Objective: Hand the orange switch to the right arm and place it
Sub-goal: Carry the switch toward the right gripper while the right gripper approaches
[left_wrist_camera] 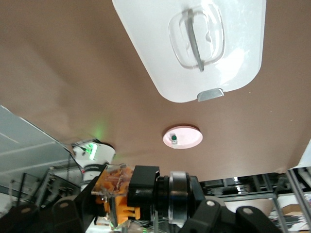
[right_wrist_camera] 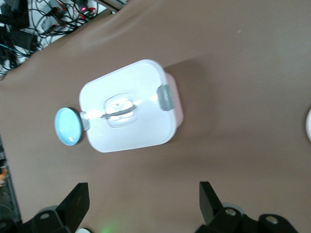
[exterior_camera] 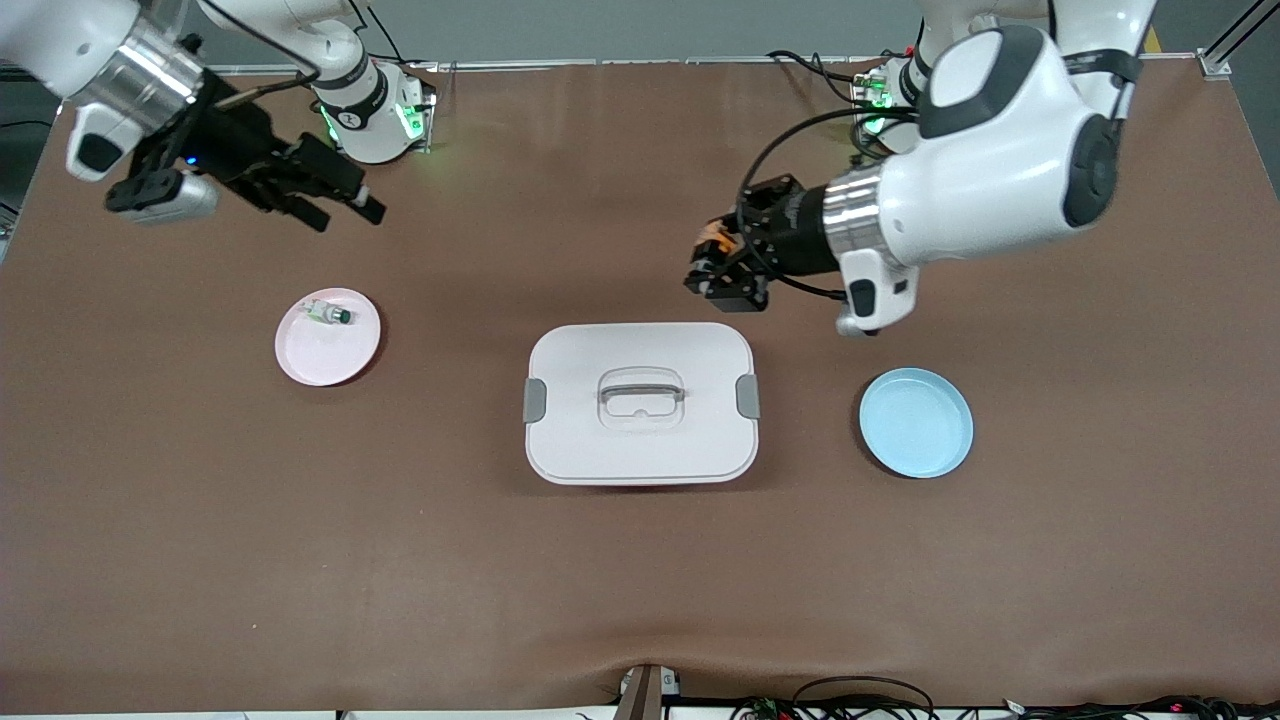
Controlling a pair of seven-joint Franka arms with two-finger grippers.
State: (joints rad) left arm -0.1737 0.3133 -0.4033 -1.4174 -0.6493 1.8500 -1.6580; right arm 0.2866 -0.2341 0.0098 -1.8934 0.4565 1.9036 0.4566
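My left gripper (exterior_camera: 722, 272) is shut on the orange switch (exterior_camera: 718, 240), a small black part with orange marks. It holds it in the air over the bare table beside the white lidded box (exterior_camera: 580, 440). In the left wrist view the orange switch (left_wrist_camera: 121, 191) sits between the jaws of the left gripper (left_wrist_camera: 131, 201). My right gripper (exterior_camera: 345, 205) is open and empty, up in the air near the right arm's base, over the table above the pink plate (exterior_camera: 320, 358). Its fingertips (right_wrist_camera: 75, 201) stand wide apart in the right wrist view.
A pale part with a green tip (exterior_camera: 328, 314) lies on the pink plate, also in the left wrist view (left_wrist_camera: 173, 140). An empty blue plate (exterior_camera: 915, 425) lies toward the left arm's end. The box has a grey handle (exterior_camera: 641, 392) and grey clips.
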